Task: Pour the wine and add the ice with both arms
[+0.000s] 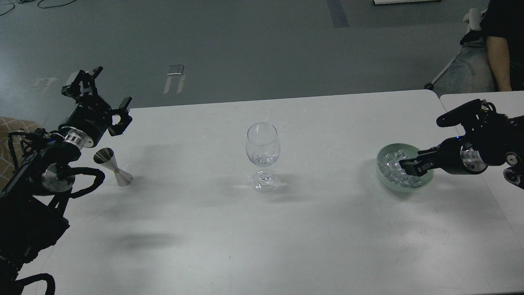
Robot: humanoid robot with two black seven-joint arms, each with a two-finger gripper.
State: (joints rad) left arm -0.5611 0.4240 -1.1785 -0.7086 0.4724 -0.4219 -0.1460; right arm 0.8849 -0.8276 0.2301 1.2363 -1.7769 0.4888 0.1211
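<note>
A clear stemmed wine glass (263, 149) stands upright at the middle of the white table (254, 229); it looks empty. A pale green bowl (384, 178) at the right holds a heap of small clear ice cubes (389, 164). My right gripper (406, 166) reaches in from the right, its dark fingertips down among the ice; its fingers cannot be told apart. My left gripper (105, 95) is open and empty, raised above the table's far left edge. A small steel jigger (113, 166) stands just below it, tilted.
A second white table (479, 100) adjoins at the right. A seated person (497, 49) is behind the far right corner. Grey floor lies beyond the table's far edge.
</note>
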